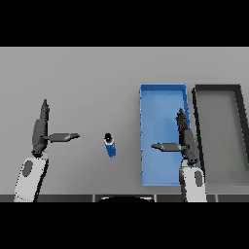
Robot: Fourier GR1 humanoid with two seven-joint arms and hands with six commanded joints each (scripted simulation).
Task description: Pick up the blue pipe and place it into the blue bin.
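The blue pipe [110,145], short with a dark cap at its far end, lies on the grey table between my two hands. The blue bin [148,97] stands to its right, long and rectangular. My right hand [186,141] hovers over the bin's right half, fingers straight and thumb pointing left, holding nothing. My left hand [40,132] is at the left of the table, open too, its thumb pointing right toward the pipe and a clear gap away from it.
A dark grey bin [239,92] sits directly right of the blue bin, touching or nearly touching its side. The table's near edge runs just below both forearms.
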